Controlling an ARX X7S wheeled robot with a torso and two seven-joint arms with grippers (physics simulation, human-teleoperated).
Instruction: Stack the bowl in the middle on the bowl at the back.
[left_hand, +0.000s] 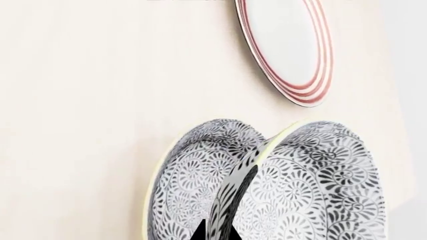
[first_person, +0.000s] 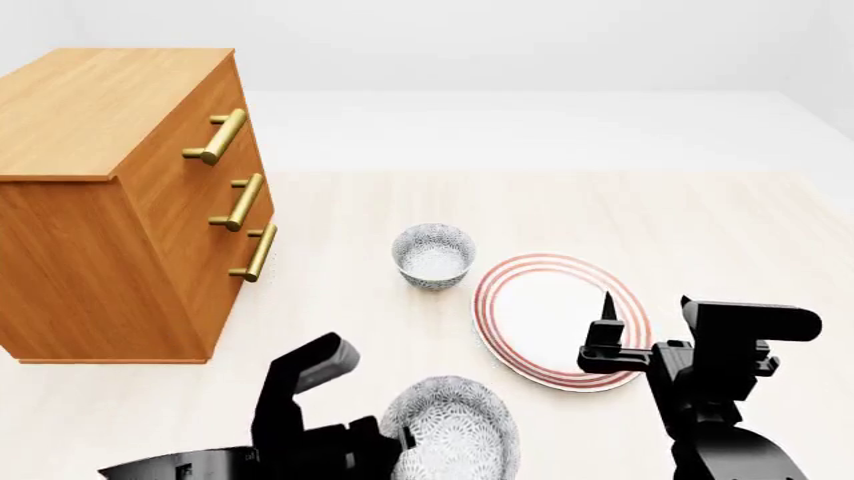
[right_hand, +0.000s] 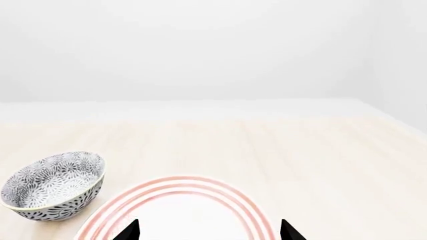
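Observation:
My left gripper (left_hand: 215, 231) is shut on the rim wall of a grey-on-white speckled bowl (left_hand: 320, 185), the bowl in the middle, which it holds tilted. The head view shows this bowl (first_person: 454, 435) at the near edge beside the left gripper (first_person: 394, 440). A third speckled bowl (left_hand: 190, 175) lies right next to the held one. The bowl at the back (first_person: 434, 255) stands upright and alone farther out, and the right wrist view shows the same bowl (right_hand: 53, 187). My right gripper (right_hand: 210, 232) is open over the plate, with nothing between its fingers.
A flat white plate with red rings (first_person: 534, 310) lies to the right of the bowls, under the right gripper (first_person: 647, 312). A wooden dresser with brass handles (first_person: 120, 200) stands at the left. The floor is pale wood.

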